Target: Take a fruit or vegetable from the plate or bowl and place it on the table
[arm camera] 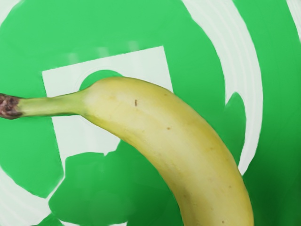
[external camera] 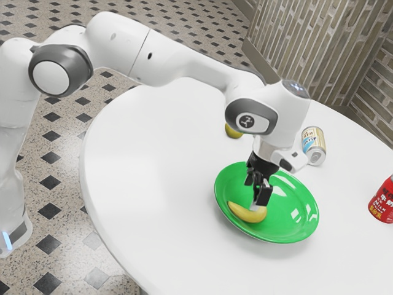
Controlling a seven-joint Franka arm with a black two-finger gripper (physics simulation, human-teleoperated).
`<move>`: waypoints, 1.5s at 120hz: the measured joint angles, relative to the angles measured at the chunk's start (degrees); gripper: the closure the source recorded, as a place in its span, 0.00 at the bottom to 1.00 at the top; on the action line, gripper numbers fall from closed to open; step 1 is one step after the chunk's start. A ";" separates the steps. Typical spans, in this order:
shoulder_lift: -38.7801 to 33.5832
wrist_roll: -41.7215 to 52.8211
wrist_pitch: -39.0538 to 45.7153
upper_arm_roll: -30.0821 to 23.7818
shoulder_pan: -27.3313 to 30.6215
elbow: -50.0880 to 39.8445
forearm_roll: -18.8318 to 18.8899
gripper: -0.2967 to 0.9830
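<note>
One gripper (external camera: 258,201) over a banana (arm camera: 193,136)

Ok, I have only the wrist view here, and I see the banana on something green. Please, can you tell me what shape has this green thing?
Observer: It is a round plate with a raised rim.

Operator: Thank you. And for the putting down after, is there some object close to it that I must not touch?

Observer: Yes, a can lies on its side on the table, beyond the plate toward the exterior view's upper right.

Operator: I understand. Does it exist also something near the arm?

Observer: A yellowish, rounded thing is partly hidden behind it; maybe a fruit, I cannot tell which.
</note>
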 joint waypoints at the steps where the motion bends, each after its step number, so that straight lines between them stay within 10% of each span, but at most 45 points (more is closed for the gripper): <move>1: 0.02 0.01 0.01 0.00 -0.02 -0.01 -0.02 0.23; 121: 2.93 0.71 2.03 0.00 -0.19 -0.51 -1.64 0.24; 154: 3.20 1.03 2.32 0.00 -0.05 -0.82 -2.43 0.56; 180: 3.20 1.54 3.02 0.05 0.05 -1.71 -2.66 0.61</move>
